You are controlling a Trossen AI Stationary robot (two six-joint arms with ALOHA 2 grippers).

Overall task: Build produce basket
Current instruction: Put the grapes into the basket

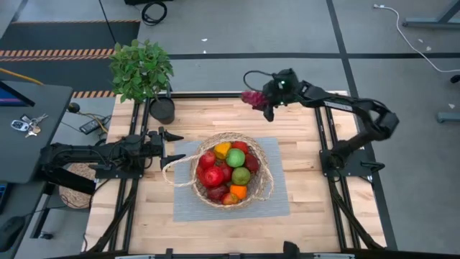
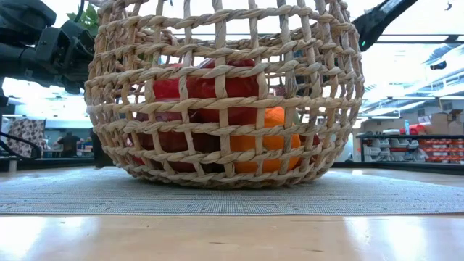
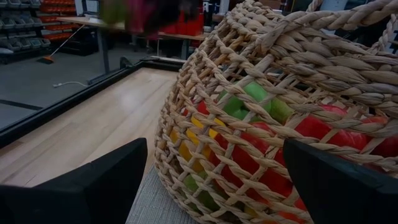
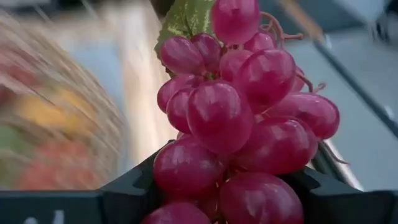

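Observation:
The tan wicker basket (image 1: 231, 170) stands on a grey mat (image 1: 280, 201) in the middle of the table, filled with red, green, yellow and orange produce (image 1: 228, 171). In the low view the basket (image 2: 225, 94) fills the frame. The purple grape bunch (image 1: 253, 99) hangs in the air at the table's far edge, and my right gripper (image 1: 267, 101) is shut on it. My left gripper (image 1: 171, 147) waits open just left of the basket, level, with the basket wall (image 3: 249, 124) ahead of its fingers. My right gripper pinches the grape bunch between its two fingers (image 4: 124, 190), with the nearest grapes (image 4: 186, 171) wedged between them. It comes from the table's right, slanting down. The bunch is lifted clear of the table and sticks out beyond the fingers, its green leaf (image 4: 186, 18) at the end away from the gripper.
A potted leafy plant (image 1: 141, 68) stands at the table's far left corner. The basket's looped handle (image 1: 172, 173) lies out to the left, close under my left gripper. Bare wood shows along the far side (image 1: 215, 115) and right of the mat (image 1: 305, 173).

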